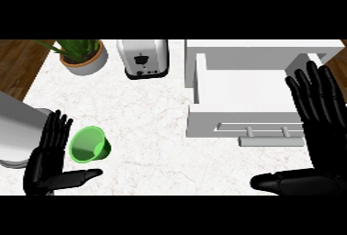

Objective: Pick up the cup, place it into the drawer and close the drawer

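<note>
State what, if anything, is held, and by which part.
Nothing is held: left hand and right hand are open, neither curled round the green cup.

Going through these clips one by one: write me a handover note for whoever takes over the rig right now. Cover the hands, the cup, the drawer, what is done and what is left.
Left hand: open, holds nothing, fingers up just left of the cup.
Right hand: open, holds nothing, in front of the drawer's right side.
Green cup: on the counter at the left, well apart from the drawer.
Drawer: pulled open, its handle toward the robot.
Done: nothing yet; the cup is not grasped.
Left: pick up the cup, place it into the drawer, close the drawer.
</note>
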Robot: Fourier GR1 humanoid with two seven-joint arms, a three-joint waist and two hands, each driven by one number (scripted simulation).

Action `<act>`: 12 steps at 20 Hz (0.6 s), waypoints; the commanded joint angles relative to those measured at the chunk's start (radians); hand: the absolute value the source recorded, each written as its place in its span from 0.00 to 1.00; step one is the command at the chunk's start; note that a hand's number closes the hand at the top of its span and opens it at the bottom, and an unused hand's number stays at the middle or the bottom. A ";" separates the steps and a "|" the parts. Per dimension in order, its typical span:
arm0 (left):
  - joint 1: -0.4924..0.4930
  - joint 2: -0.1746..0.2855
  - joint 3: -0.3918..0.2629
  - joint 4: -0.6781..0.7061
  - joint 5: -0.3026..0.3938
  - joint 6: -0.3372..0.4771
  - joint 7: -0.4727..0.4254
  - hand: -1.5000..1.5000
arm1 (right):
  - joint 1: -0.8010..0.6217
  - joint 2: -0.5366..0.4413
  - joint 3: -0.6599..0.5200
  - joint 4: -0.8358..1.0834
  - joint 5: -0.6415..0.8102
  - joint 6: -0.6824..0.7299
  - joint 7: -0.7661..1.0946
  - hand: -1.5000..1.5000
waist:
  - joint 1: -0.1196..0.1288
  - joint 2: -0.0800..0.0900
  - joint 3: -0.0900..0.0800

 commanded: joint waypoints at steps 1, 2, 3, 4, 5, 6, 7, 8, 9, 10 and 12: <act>-0.026 0.024 0.030 0.108 0.005 -0.024 -0.061 0.00 | 0.001 -0.008 -0.005 -0.003 -0.014 0.014 0.015 0.00 | 0.000 0.000 0.000; -0.011 0.028 0.025 0.106 -0.001 -0.034 -0.075 0.00 | -0.039 -0.012 -0.008 -0.012 -0.015 -0.005 0.066 0.00 | 0.001 0.000 0.000; -0.080 0.045 0.050 0.186 0.011 -0.030 -0.074 0.00 | -0.048 -0.016 -0.033 0.060 -0.021 0.012 0.001 0.00 | 0.000 0.001 0.000; -0.041 -0.003 0.011 0.229 -0.031 -0.019 -0.153 0.00 | -0.036 0.005 0.015 0.021 0.017 -0.008 0.010 0.00 | 0.000 0.000 0.000; -0.069 0.044 0.051 0.227 0.010 -0.046 -0.123 0.00 | -0.023 -0.044 -0.082 0.020 -0.085 0.046 0.013 0.00 | -0.001 0.000 0.000; -0.114 0.058 0.049 0.271 0.008 -0.053 -0.110 0.00 | -0.022 -0.007 -0.004 0.002 -0.014 0.006 0.037 0.00 | -0.001 0.000 0.000; -0.059 0.036 0.036 0.290 -0.021 -0.050 -0.188 0.00 | -0.047 0.008 -0.001 0.053 0.025 -0.017 -0.013 0.00 | 0.001 0.000 0.000; -0.158 0.043 0.061 0.350 -0.005 -0.020 -0.173 0.00 | -0.068 -0.040 -0.063 0.021 -0.069 0.027 0.046 0.00 | -0.002 0.001 0.000; -0.082 0.059 0.075 0.375 -0.007 -0.066 -0.253 0.00 | 0.095 -0.029 -0.049 -0.041 -0.072 0.070 -0.039 0.00 | -0.006 0.000 0.000; -0.066 0.021 0.036 0.322 -0.025 -0.032 -0.232 0.00 | -0.051 -0.020 -0.047 0.074 -0.046 0.028 -0.013 0.00 | 0.001 0.000 0.000; -0.078 0.040 0.056 0.384 -0.017 -0.052 -0.269 0.00 | 0.003 -0.025 -0.030 -0.067 -0.051 0.015 0.079 0.00 | -0.002 0.000 0.000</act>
